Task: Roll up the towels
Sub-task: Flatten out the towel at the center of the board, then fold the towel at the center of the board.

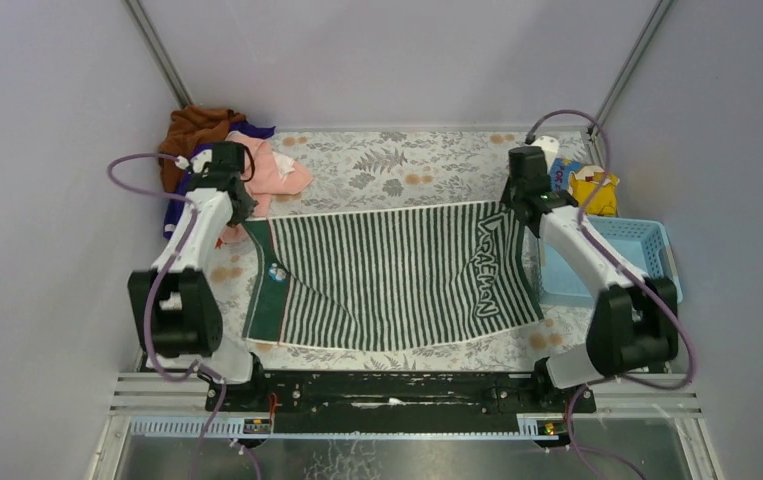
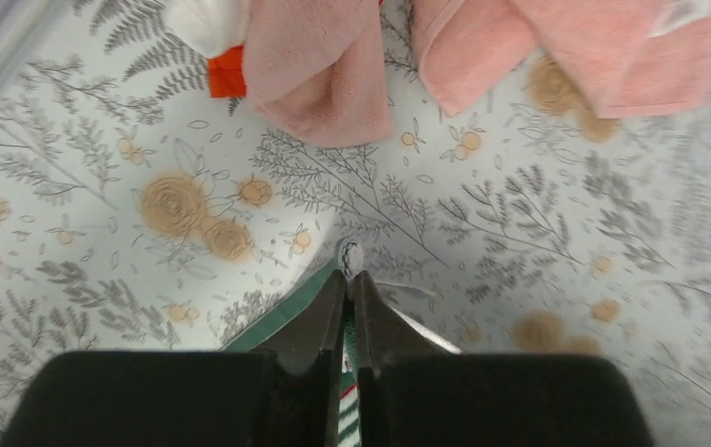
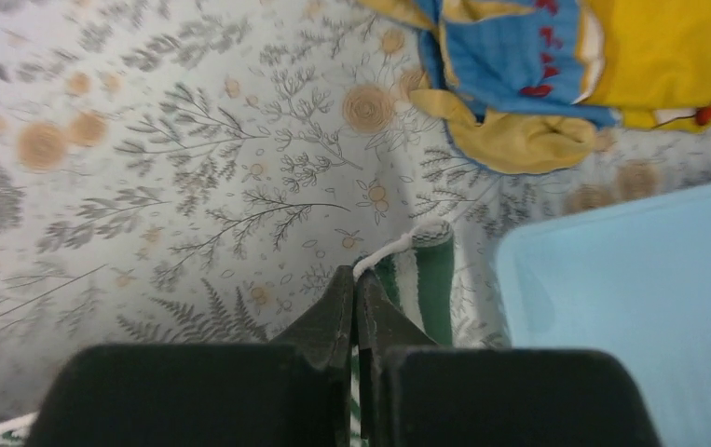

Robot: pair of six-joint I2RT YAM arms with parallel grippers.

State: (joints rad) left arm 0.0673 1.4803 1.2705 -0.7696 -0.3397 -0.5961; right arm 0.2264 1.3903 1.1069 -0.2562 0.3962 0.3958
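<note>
A green-and-white striped towel (image 1: 387,275) lies spread across the middle of the table. My left gripper (image 1: 240,222) is shut on its far left corner; the wrist view shows the jaws (image 2: 352,277) closed on the green edge (image 2: 277,318). My right gripper (image 1: 510,212) is shut on its far right corner; the wrist view shows the jaws (image 3: 355,277) pinching the white-edged green hem (image 3: 430,279). Both held corners are lifted well above the table.
A pile of pink, brown and purple towels (image 1: 257,165) lies at the back left, close to my left gripper. A yellow-and-blue cloth (image 1: 585,185) lies at the back right. A light blue basket (image 1: 617,262) stands right of the striped towel. The tablecloth (image 1: 397,165) is floral.
</note>
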